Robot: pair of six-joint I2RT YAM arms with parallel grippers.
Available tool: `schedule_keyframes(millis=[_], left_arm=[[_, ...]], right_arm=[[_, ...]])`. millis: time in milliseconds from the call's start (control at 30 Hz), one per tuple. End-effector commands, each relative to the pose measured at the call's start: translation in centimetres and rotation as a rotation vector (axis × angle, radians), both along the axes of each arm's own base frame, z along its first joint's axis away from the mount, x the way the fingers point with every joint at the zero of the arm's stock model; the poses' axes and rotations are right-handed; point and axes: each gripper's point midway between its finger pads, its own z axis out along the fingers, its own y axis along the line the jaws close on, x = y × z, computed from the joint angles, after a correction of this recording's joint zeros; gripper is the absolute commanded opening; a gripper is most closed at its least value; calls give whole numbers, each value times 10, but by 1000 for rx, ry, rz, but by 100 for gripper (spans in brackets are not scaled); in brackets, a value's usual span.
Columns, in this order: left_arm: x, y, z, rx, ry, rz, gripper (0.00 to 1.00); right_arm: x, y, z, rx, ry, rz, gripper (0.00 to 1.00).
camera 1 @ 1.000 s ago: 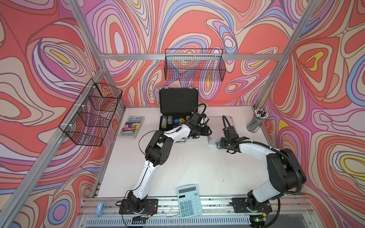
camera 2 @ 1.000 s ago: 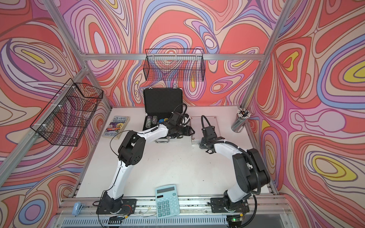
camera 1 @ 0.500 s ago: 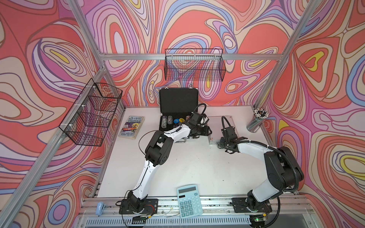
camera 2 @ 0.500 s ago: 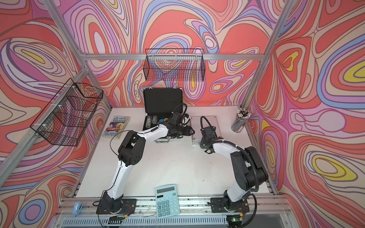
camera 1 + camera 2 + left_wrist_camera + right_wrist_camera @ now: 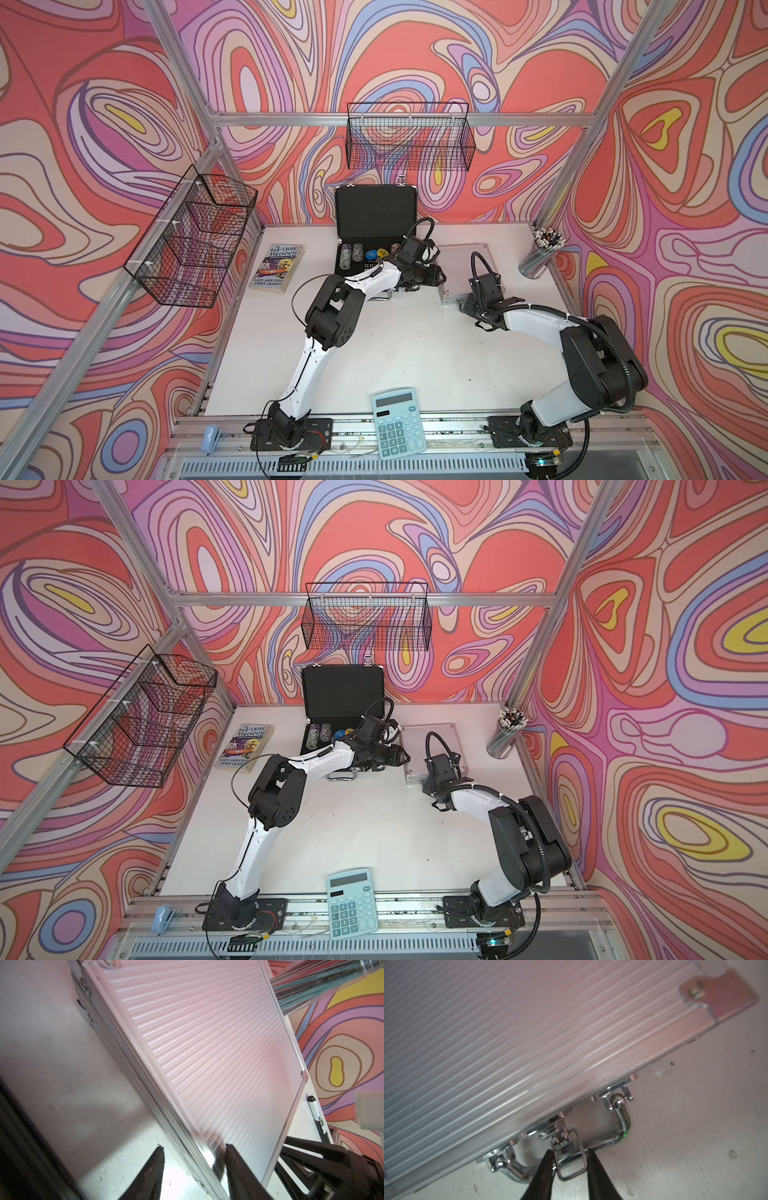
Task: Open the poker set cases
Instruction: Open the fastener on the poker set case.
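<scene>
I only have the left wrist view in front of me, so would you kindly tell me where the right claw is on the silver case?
Observer: The right claw is at the silver case's front edge, fingertips closed against both sides of the latch's wire loop.
Operator: Thank you; is the other case open yet?
Observer: Yes, the black case stands open at the back, lid upright, chips showing inside.
Operator: Is anything lying nearer the front?
Observer: A blue calculator lies at the table's front edge.
</scene>
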Motion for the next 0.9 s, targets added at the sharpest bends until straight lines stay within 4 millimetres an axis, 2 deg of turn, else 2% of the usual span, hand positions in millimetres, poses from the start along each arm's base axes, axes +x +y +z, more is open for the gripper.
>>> schedule_keyframes(millis=[0,133,300,433,533,600,700,767,867], left_arm=[[-4,0,13,0,-15,-15,49],[-4,1,17,-2,-21,-15,49],[-2,6,45,-33,-71,8,54],[-4,9,66,-61,-97,12,57],[-9,13,78,-100,-108,36,58],[-14,15,84,-121,-108,60,61],[-25,15,80,-91,-111,75,65],[-34,13,67,-38,-108,70,65],[-43,9,50,-17,-65,65,66]], right_arm=[[-1,-2,8,25,-32,-35,28],[-1,-1,25,50,-69,-33,31],[-1,-11,61,35,-141,-32,39],[3,-43,78,45,-161,-63,47],[10,-72,82,126,-180,-77,55],[18,-82,82,174,-168,-45,59],[29,-88,83,153,-145,-11,64],[35,-92,85,145,-167,-9,70],[41,-99,77,149,-161,-11,72]])
